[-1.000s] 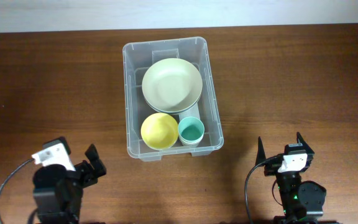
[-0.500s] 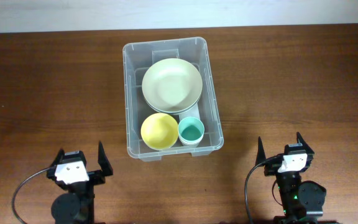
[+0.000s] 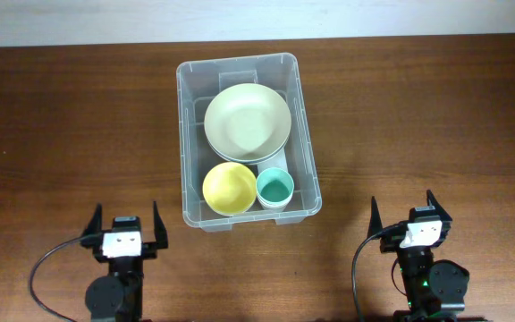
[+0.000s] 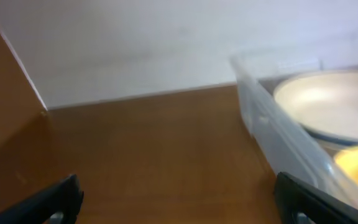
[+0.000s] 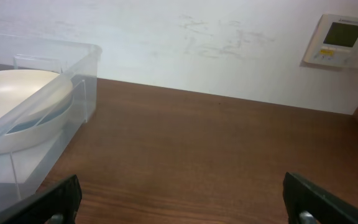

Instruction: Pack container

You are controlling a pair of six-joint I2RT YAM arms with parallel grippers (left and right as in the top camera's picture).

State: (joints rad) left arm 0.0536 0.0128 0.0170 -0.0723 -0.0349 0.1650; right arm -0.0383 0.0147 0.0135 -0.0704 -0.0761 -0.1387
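Observation:
The clear plastic container stands at the table's middle back. In it lie a pale green plate over a darker dish, a yellow bowl and a teal cup. My left gripper is open and empty at the front left, a little left of the container's near corner. My right gripper is open and empty at the front right. The container shows at the right of the left wrist view and at the left of the right wrist view.
Brown wooden table all round the container. A white wall runs along the far edge, with a wall thermostat at the right.
My left arm has swung from a rightward tilt to upright, its gripper moving right and facing straight ahead. The right arm and the container's contents have not moved.

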